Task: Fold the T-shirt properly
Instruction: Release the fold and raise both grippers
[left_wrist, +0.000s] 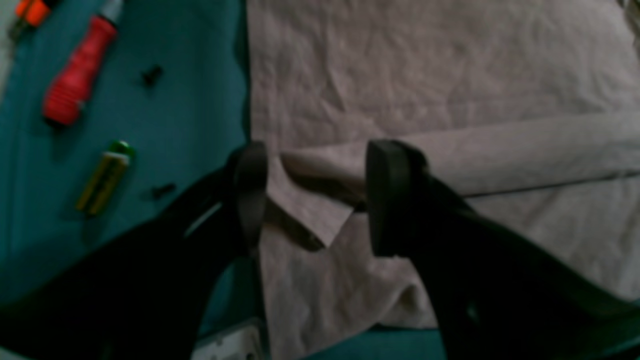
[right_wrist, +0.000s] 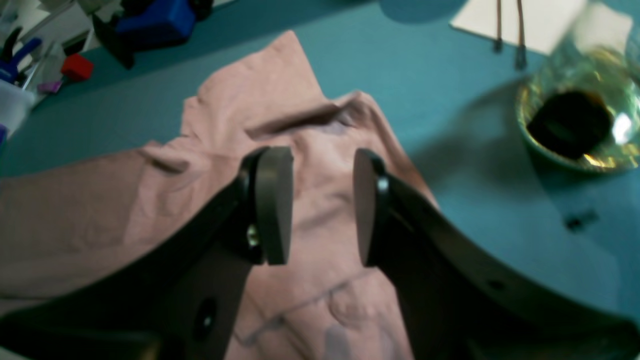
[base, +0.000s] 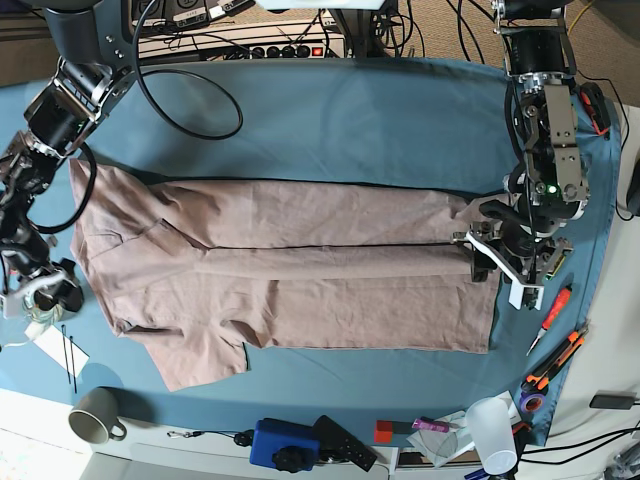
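1. Left wrist cam: my left gripper (left_wrist: 315, 197) is part open, nothing pinched. It sits over the edge of the wrinkly dusty-pink cotton T-shirt (left_wrist: 425, 85), and a folded-over flap of the fabric runs right between the two black pads. Just off the shirt's edge the blue-teal table cloth (left_wrist: 190, 110) holds a red-handled screwdriver (left_wrist: 75, 85), a green-and-gold battery (left_wrist: 102, 180) and two small black bits, all well clear of the pads.

2. Right wrist cam: my right gripper (right_wrist: 320, 205) is parted too, with pink fabric showing through the gap and nothing clamped. The shirt is bunched and creased here. Teal cloth stretches beyond it, with a shiny glass bowl (right_wrist: 580, 120) sitting apart.

3. Base cam: the shirt lies flat across the middle of the table, long fold down its length. The left gripper is at the hem end; the right arm's end is at the sleeve end. Plenty of cloth all round the shirt.
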